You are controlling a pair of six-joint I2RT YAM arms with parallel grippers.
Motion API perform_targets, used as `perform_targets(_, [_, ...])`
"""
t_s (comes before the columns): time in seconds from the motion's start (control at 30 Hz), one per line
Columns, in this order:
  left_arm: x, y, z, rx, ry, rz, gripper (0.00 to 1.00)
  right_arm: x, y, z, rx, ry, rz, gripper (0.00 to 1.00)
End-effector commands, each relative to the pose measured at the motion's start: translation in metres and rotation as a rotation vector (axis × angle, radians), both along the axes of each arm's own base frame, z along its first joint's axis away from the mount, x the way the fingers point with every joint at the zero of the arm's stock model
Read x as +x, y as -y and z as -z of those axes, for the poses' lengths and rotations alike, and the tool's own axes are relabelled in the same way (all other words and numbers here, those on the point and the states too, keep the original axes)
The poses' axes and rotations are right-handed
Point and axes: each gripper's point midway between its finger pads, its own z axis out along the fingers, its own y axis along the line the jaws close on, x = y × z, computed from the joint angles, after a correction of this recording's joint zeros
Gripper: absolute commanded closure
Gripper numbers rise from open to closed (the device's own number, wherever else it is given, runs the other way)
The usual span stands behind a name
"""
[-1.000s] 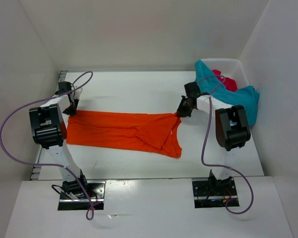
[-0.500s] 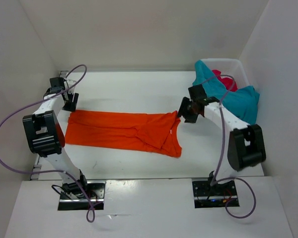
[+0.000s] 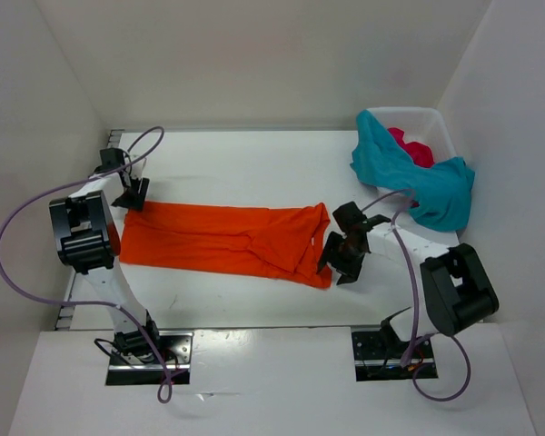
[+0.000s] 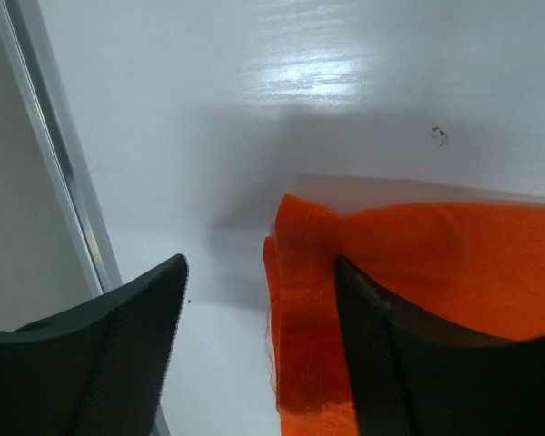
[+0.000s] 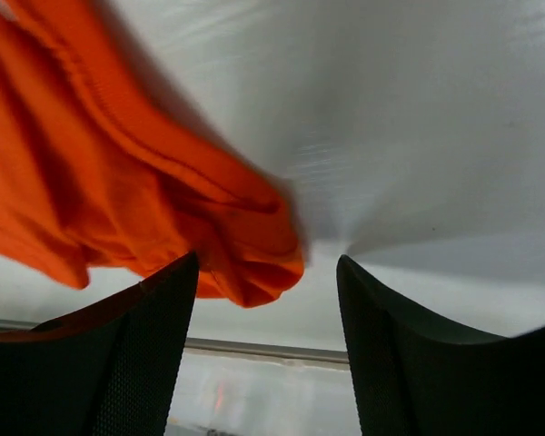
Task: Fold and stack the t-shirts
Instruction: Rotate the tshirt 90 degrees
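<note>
Worktop [image 3: 245,168] of glossy white is filling the middle of the scene, and plain white walls [image 3: 254,64] are closing it in on the far side and on both sides. Light is shining off the surface in the left wrist view, where a metal rail [image 4: 59,163] is running along the left edge and a small dark speck [image 4: 439,136] is showing.

The orange shirt [image 3: 222,241] is lying flat as a long band across the worktop, from near the left edge to a little right of the middle, with folds bunching at its right end. The left hand [image 3: 132,194] is hanging over the shirt's far left corner with its fingers wide apart, gripping nothing. The right hand [image 3: 342,255] is hovering at the shirt's near right corner, also open and empty, and the hem is lying below the gap between its fingers.

A white basket [image 3: 439,123] is standing in the far right corner, next to the right wall. The teal shirt [image 3: 409,177] is hanging out over its rim toward the worktop. The pink-red shirt [image 3: 413,147] is lying inside the basket, partly covered by the teal one.
</note>
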Motion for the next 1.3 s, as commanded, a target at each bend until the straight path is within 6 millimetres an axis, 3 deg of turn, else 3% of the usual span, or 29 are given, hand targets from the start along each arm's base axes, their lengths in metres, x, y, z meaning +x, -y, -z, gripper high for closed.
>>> perform_targets(0.0, [0.005,-0.005,0.011,0.024,-0.002,0.007,0.29,-0.006,-0.008,0.014,0.038,-0.045,0.024,0.34])
perform_targets(0.03, [0.005,-0.005,0.011,0.024,-0.002,0.007,0.34,-0.007,-0.009,0.022,0.042,-0.058,0.022,0.39])
perform_targets(0.07, [-0.001,-0.010,0.014,0.030,-0.014,-0.007,0.38,-0.007,-0.012,0.024,0.053,-0.065,0.019,0.58])
perform_targets(0.2, [-0.014,-0.019,0.021,0.066,-0.057,-0.014,0.62,-0.006,-0.013,0.041,0.046,-0.092,-0.006,1.00])
perform_targets(0.27, [-0.021,-0.026,0.019,0.080,-0.064,-0.035,0.77,0.000,-0.010,0.045,0.010,-0.088,-0.024,1.00])
perform_targets(0.37, [-0.036,-0.039,0.016,0.087,-0.080,-0.069,0.79,0.045,-0.003,0.034,-0.043,0.012,-0.019,1.00])
perform_targets(0.4, [-0.041,-0.042,0.019,0.084,-0.089,-0.077,0.79,0.076,0.000,0.028,-0.055,0.057,0.005,1.00])
perform_targets(0.43, [-0.044,-0.048,0.010,0.088,-0.077,-0.095,0.79,0.093,0.002,0.026,-0.062,0.077,0.010,1.00])
perform_targets(0.47, [-0.048,-0.047,0.012,0.083,-0.091,-0.094,0.77,0.128,-0.003,0.010,-0.048,0.150,-0.005,1.00])
perform_targets(0.5, [-0.052,-0.050,0.009,0.077,-0.083,-0.104,0.76,0.141,0.005,0.025,-0.077,0.117,0.004,1.00])
perform_targets(0.53, [-0.062,-0.049,0.010,0.062,-0.105,-0.122,0.73,0.158,0.007,0.026,-0.091,0.128,0.002,1.00])
perform_targets(0.57, [-0.062,-0.049,0.005,0.064,-0.098,-0.122,0.71,0.193,-0.001,0.008,-0.090,0.198,-0.017,1.00])
perform_targets(0.6, [-0.066,-0.045,0.006,0.052,-0.106,-0.117,0.67,0.203,-0.001,0.028,-0.115,0.164,-0.030,1.00])
perform_targets(0.63, [-0.073,-0.042,0.004,0.044,-0.115,-0.124,0.63,0.220,0.004,0.030,-0.144,0.178,-0.027,1.00])
perform_targets(0.67, [-0.079,-0.043,0.003,0.041,-0.121,-0.133,0.53,0.257,-0.002,0.009,-0.146,0.262,-0.038,1.00])
perform_targets(0.7, [-0.083,-0.040,-0.001,0.032,-0.123,-0.128,0.48,0.261,0.001,0.033,-0.185,0.205,-0.047,1.00])
perform_targets(0.73, [-0.088,-0.037,-0.002,0.029,-0.131,-0.128,0.45,0.299,-0.003,0.009,-0.198,0.298,-0.036,1.00])
perform_targets(0.77, [-0.088,-0.035,-0.006,0.018,-0.121,-0.133,0.40,0.309,-0.002,0.008,-0.219,0.298,-0.044,1.00])
perform_targets(0.8, [-0.094,-0.032,-0.009,0.016,-0.127,-0.133,0.38,0.319,-0.002,0.028,-0.242,0.272,-0.044,0.98])
perform_targets(0.83, [-0.095,-0.030,-0.012,0.007,-0.120,-0.127,0.36,0.357,-0.009,-0.008,-0.231,0.388,-0.030,0.81])
perform_targets(0.87, [-0.097,-0.025,-0.012,-0.012,-0.121,-0.118,0.34,0.370,-0.013,-0.017,-0.228,0.416,-0.034,0.65])
perform_targets(0.9, [-0.100,-0.020,-0.017,-0.033,-0.118,-0.117,0.32,0.367,-0.015,0.005,-0.262,0.363,-0.071,0.54])
perform_targets(0.93, [-0.100,-0.017,-0.019,-0.046,-0.111,-0.109,0.31,0.396,-0.032,-0.050,-0.257,0.517,-0.071,0.47])
perform_targets(0.97, [-0.100,-0.014,-0.024,-0.057,-0.102,-0.102,0.31,0.400,-0.037,-0.064,-0.285,0.557,-0.081,0.35])
perform_targets(1.0, [-0.098,-0.014,-0.026,-0.058,-0.091,-0.111,0.29,0.389,-0.033,-0.069,-0.337,0.536,-0.100,0.34])
perform_targets(1.07, [-0.093,-0.014,-0.033,-0.063,-0.068,-0.114,0.28,0.394,-0.033,-0.093,-0.325,0.589,-0.059,0.31])
perform_targets(1.17, [-0.086,-0.017,-0.041,-0.054,-0.045,-0.114,0.26,0.383,-0.029,-0.126,-0.369,0.621,-0.034,0.30])
perform_targets(1.2, [-0.086,-0.017,-0.041,-0.054,-0.044,-0.114,0.26,0.380,-0.028,-0.128,-0.373,0.611,-0.037,0.30])
perform_targets(1.27, [-0.082,-0.019,-0.042,-0.047,-0.026,-0.114,0.26,0.370,-0.039,-0.148,-0.359,0.634,-0.053,0.30])
